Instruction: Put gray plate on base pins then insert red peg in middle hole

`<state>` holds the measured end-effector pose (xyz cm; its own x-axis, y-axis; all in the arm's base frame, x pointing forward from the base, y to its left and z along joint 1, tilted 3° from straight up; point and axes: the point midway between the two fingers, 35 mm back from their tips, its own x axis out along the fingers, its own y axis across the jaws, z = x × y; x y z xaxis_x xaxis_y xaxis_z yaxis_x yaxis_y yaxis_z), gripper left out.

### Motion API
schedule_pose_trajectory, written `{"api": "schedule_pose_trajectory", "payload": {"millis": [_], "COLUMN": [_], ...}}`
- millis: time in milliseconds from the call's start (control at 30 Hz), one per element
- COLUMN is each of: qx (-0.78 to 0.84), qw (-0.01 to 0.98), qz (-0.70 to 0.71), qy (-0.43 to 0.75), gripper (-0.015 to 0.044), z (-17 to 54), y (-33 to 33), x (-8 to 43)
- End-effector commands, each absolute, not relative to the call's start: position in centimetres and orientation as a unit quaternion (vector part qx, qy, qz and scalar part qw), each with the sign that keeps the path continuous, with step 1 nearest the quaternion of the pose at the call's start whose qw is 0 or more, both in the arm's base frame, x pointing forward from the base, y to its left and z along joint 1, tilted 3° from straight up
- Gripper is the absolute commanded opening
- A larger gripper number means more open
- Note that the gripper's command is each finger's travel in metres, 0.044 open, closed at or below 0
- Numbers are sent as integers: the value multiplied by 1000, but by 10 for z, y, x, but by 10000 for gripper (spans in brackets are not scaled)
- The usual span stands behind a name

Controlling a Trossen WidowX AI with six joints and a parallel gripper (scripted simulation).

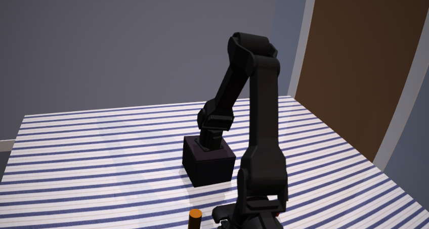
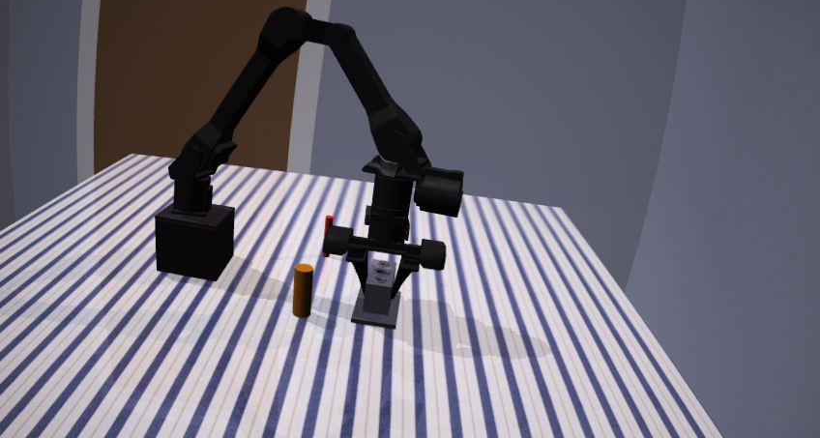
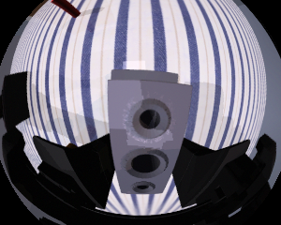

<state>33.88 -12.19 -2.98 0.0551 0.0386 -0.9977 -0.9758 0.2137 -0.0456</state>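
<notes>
Gray plate [image 2: 377, 298] [image 3: 121, 112], clasped by the half-open hand [image 2: 380, 291] [image 3: 143, 134], could be jammed by misalignment over the base [image 2: 373, 321] [image 3: 145, 74], wrist-view center.

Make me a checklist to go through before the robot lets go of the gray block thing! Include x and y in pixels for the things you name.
1. Gripper [image 2: 380, 287] [image 3: 143, 134] has the gray plate [image 2: 377, 297] [image 3: 121, 141]: ok, its fingers are shut on it.
2. Plate is over the base [image 2: 374, 322] [image 3: 145, 75]: ok.
3. Both pins are in their holes: cannot tell, the plate hides them.
4. Plate is all the way down and flat: cannot tell.
5. Middle hole is free for the peg: ok, nothing is in it.
6. Red peg [image 2: 329, 221] [image 3: 66, 7] is in the plate: not ok, it's off to the side.
</notes>
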Motion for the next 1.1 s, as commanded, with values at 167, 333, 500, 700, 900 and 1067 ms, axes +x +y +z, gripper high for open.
{"api": "schedule_pose_trajectory", "payload": {"millis": [167, 333, 500, 700, 900, 1067], "qx": [-445, -445, -445, -445, -445, -444], "qw": [574, 574, 574, 574, 574, 575], "qz": [441, 441, 441, 441, 442, 442], "qy": [526, 526, 526, 526, 526, 526], "gripper": [0, 131, 263, 420, 440, 440], "z": [-29, -29, -29, -29, -19, 64], "y": [-122, -122, -122, -122, -123, -128], "x": [339, 339, 339, 339, 340, 337]}}
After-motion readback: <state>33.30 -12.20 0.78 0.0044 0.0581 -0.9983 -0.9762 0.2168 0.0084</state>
